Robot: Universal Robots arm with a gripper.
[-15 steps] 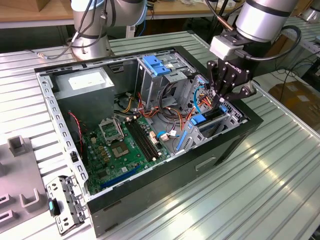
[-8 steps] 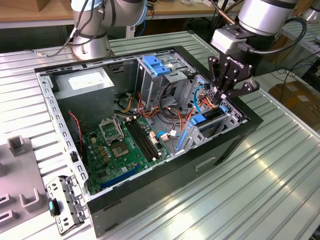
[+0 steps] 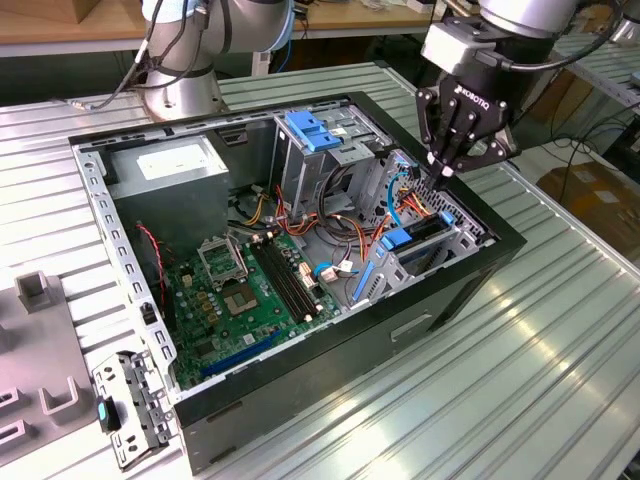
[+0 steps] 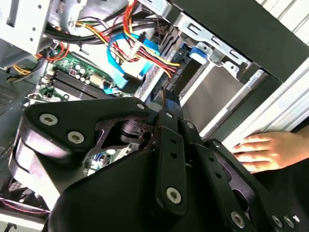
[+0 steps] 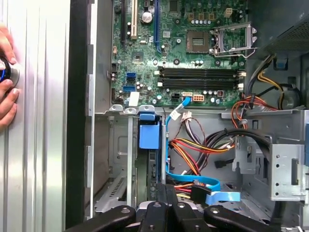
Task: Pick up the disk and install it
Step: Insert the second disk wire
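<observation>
Item under inspection: the disk [image 3: 420, 232], standing on edge in a slot of the drive cage [image 3: 468, 236], at the exterior view's right of the open computer case [image 3: 430, 300]. Its blue carrier end [image 5: 148, 133] faces the motherboard [image 3: 250, 290].

Gripper position: the gripper [image 3: 440, 172] is beyond and beside the far end of the disk, over the case's perforated front wall.

Fingers: drawn together to a point. They are clear of the disk, neither nipping its top edge nor bearing on it.

Step in hand (judged): seating the disk in its slot – the pick-up appears complete and the disk looks largely entered.

Doing it well (judged): keep the push in line with the slot so the carrier rails do not bind; press over the rail, not the label face. Hold clear of the red and yellow wire bundle [image 5: 193, 147] and the blue flat cable [image 5: 212, 186] just beside the cage. Stop once the carrier sits level with the cage rim.

Hazard (judged): a person's hand [image 5: 5, 72] rests on the ribbed table [image 3: 520, 400] beside the case, away from the gripper's work.

Count:
- disks – one
- grippers – one
- cases – one
- motherboards – one
- grey power-supply boxes [image 3: 170, 165] – one
- light-blue latch plates [image 3: 315, 130] – one
- hands – one
</observation>
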